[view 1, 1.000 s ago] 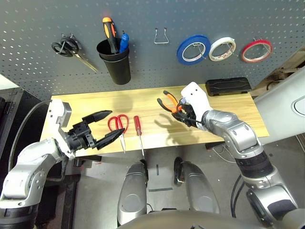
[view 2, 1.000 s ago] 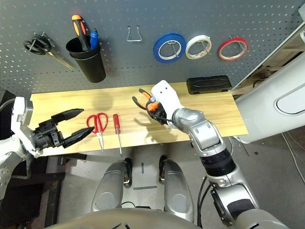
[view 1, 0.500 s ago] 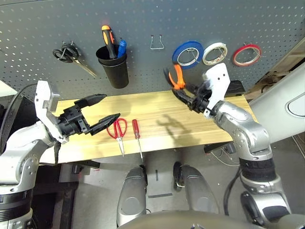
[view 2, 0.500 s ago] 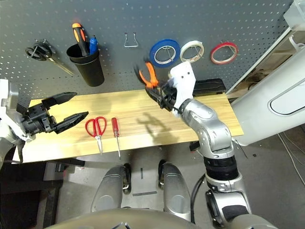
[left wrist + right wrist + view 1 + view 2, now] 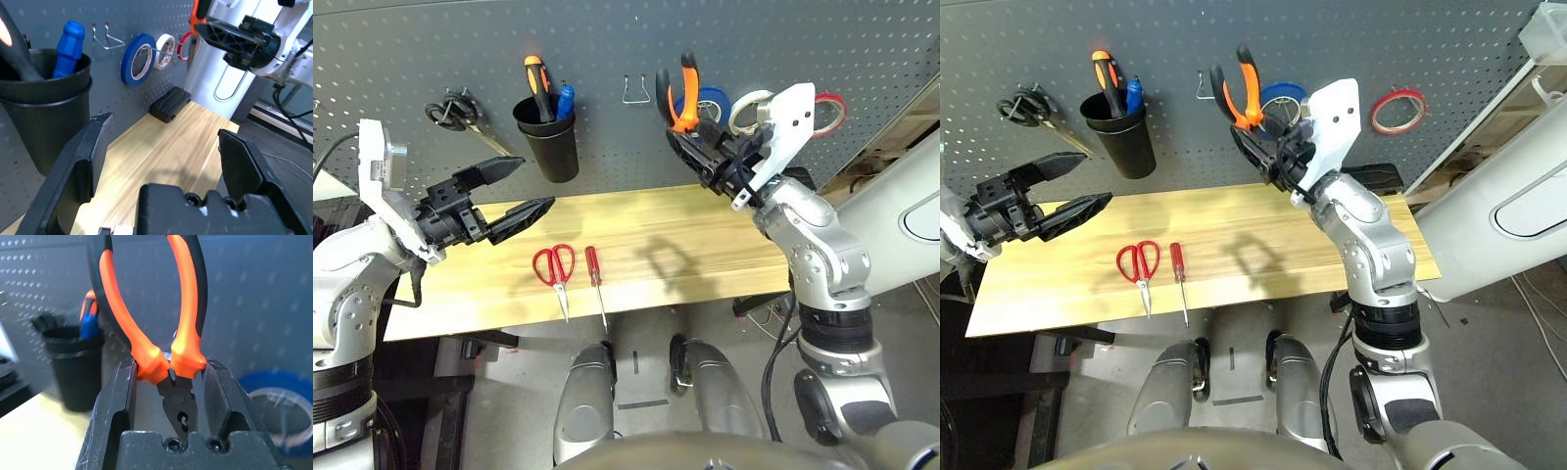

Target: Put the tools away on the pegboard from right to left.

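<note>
**Pliers held up at the pegboard, two tools on the table**

The right wrist view shows what the head views cannot: the right gripper (image 5: 168, 396) clamped on the pliers (image 5: 161, 328) at their pivot, black nose tucked down between the fingers, the two orange-and-black handles rising away from it. In the head views the pliers stand nearly upright, long axis vertical, handles uppermost, in front of the pegboard (image 5: 401, 49) just right of the bare metal hook (image 5: 637, 88) and overlapping the blue tape roll (image 5: 710, 101).

The left wrist view looks along the left gripper (image 5: 504, 192), its fingers spread wide around nothing, toward the black cup (image 5: 44, 98) and a black case (image 5: 169, 104) lying on the table (image 5: 705, 245) below the tapes.

Below the left gripper and to its right, one pair of red-handled scissors (image 5: 554, 269) and one red-handled screwdriver (image 5: 594, 268) lie side by side, long axes parallel, tips toward the table's near edge.

On the pegboard: three tape rolls, blue, white (image 5: 751, 108) and the red tape ring (image 5: 829, 106); one pair of black-handled scissors (image 5: 460, 113); the cup holds two handles.
</note>
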`<state>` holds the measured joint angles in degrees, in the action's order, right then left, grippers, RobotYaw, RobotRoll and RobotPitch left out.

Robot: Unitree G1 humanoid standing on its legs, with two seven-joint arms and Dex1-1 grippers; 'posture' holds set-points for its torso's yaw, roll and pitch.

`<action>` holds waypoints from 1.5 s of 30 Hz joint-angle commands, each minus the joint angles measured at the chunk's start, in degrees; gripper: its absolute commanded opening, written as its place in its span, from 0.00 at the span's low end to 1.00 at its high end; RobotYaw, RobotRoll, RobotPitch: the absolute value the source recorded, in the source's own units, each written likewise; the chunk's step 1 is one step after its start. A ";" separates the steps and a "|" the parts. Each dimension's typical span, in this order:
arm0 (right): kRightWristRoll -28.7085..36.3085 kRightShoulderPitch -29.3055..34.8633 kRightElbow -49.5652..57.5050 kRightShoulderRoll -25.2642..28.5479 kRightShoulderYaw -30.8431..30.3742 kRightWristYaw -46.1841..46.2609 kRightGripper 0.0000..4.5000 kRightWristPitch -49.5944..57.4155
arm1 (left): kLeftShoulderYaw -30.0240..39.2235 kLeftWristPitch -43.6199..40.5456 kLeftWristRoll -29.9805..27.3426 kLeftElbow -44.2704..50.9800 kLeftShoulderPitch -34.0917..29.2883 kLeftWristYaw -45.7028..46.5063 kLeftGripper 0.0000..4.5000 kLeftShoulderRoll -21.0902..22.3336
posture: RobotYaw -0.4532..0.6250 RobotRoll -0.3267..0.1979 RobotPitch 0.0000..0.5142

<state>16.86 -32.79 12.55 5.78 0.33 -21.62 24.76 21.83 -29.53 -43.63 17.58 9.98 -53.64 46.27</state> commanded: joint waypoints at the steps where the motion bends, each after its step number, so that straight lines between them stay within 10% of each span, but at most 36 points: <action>1: -3.06 -2.94 -3.85 -0.92 -1.48 1.31 0.45 -6.51 | -0.39 -1.26 -1.03 0.45 0.32 0.21 1.00 -0.03 | 0.45 0.62 0.24; 45: -9.37 -27.55 -57.62 -9.40 0.08 6.38 0.45 -43.99 | 2.12 -6.35 -4.66 4.03 -2.61 -1.45 1.00 4.26 | 0.50 0.62 0.31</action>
<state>7.93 -58.57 -43.77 -3.84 -0.45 -14.91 -16.98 23.72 -35.43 -47.70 20.16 8.08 -54.91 50.16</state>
